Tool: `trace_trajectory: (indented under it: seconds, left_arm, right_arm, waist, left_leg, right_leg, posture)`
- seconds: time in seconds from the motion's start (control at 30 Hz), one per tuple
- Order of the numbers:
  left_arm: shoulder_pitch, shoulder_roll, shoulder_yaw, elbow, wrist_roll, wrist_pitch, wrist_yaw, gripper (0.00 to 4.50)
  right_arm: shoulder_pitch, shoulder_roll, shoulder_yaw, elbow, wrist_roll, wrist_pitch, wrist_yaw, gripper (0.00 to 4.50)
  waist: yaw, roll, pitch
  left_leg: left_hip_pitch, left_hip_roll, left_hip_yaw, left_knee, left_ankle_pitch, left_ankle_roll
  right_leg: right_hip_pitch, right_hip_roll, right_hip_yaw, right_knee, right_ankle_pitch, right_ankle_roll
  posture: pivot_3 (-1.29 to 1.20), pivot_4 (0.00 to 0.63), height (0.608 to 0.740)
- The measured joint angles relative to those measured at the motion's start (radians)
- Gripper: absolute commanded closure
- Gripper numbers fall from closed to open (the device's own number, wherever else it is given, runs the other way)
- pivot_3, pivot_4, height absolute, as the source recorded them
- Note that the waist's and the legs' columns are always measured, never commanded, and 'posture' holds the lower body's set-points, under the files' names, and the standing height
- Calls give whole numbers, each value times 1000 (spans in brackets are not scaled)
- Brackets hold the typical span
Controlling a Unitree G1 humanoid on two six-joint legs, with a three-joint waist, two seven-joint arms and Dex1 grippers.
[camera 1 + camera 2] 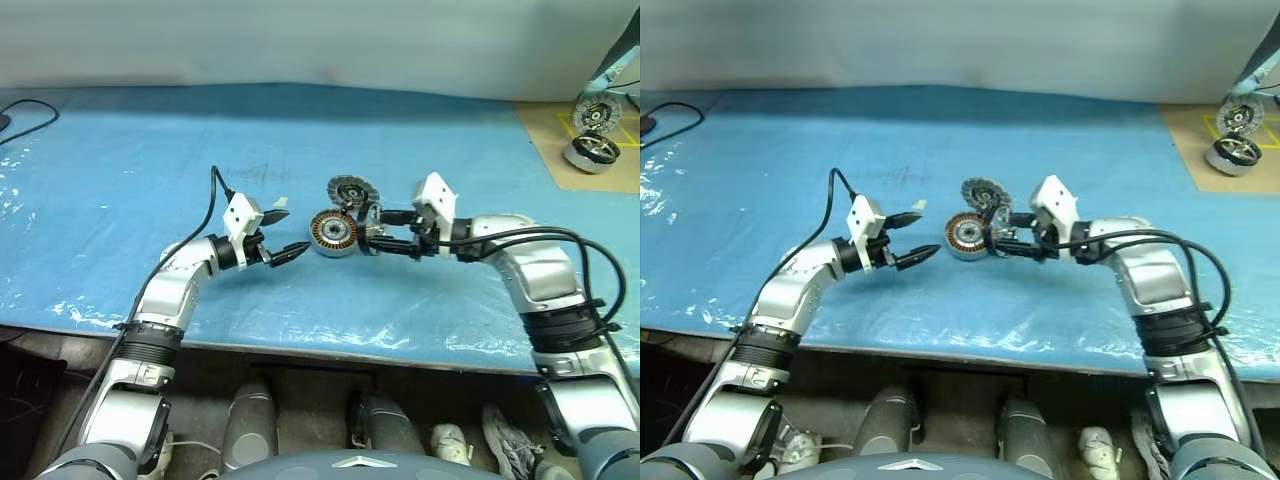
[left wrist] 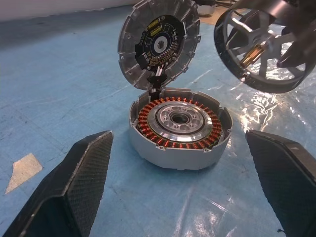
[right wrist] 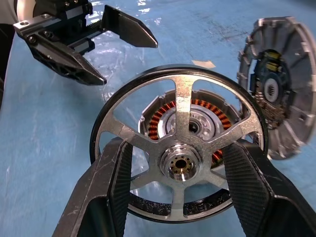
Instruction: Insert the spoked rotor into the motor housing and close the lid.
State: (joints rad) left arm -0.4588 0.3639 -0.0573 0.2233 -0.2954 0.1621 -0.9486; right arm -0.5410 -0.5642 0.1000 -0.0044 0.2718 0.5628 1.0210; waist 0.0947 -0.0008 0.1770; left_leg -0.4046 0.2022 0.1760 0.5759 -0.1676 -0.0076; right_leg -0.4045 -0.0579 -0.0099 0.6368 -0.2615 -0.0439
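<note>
head views: motor housing (image 1: 333, 233) on the blue worktop (image 1: 120, 150) near centre, lid (image 1: 352, 190) standing open at its 1 o'clock edge. left tool (image 1: 282, 232) at the housing's 9 o'clock, spread wide, empty. right tool (image 1: 374, 234) at its 3 o'clock, clamped on the spoked rotor (image 1: 1001, 230). one silver motor, lid open, far off at 2 o'clock. left wrist view: housing (image 2: 180, 129) between the wide black fingers (image 2: 74, 182), copper windings up, lid (image 2: 159, 43) tilted upright behind, rotor (image 2: 261, 49) raised beside the lid. right wrist view: rotor (image 3: 180, 165) gripped by its rim, held in front of the housing (image 3: 197, 116); left tool (image 3: 121, 52) open beyond.
</note>
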Motion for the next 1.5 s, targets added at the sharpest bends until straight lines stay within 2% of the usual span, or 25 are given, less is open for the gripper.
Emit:
trace_trajectory:
  seconds: [0.5, 0.8, 1.5]
  left_arm:
    - [23, -3, 0, -34, 0, 3, 10, 0]
    - [32, -7, 0, -35, 0, 4, 16, 0]
    - [47, -23, -15, -37, 4, -1, 27, 0]
  right_arm:
    - [-151, 114, 88, 209, -82, -123, -45, 2072]
    - [-174, 114, 137, 291, -152, -235, -13, 2072]
    - [-254, 78, 175, 400, -248, -345, 73, 2072]
  waist:
    - [-2, 0, 0]
    - [-3, 0, 0]
    - [-4, 0, 0]
  left_leg:
    - [0, 0, 0, -1, 1, -2]
    - [0, 0, 0, 0, 1, -2]
    - [0, 0, 0, 0, 1, -2]
  right_leg:
    - [0, 0, 0, 0, 0, 0]
    - [0, 0, 0, 1, 0, 1]
    - [0, 0, 0, 2, 0, 0]
  posture:
    - [0, 150, 740]
    - [0, 150, 740]
    - [0, 150, 740]
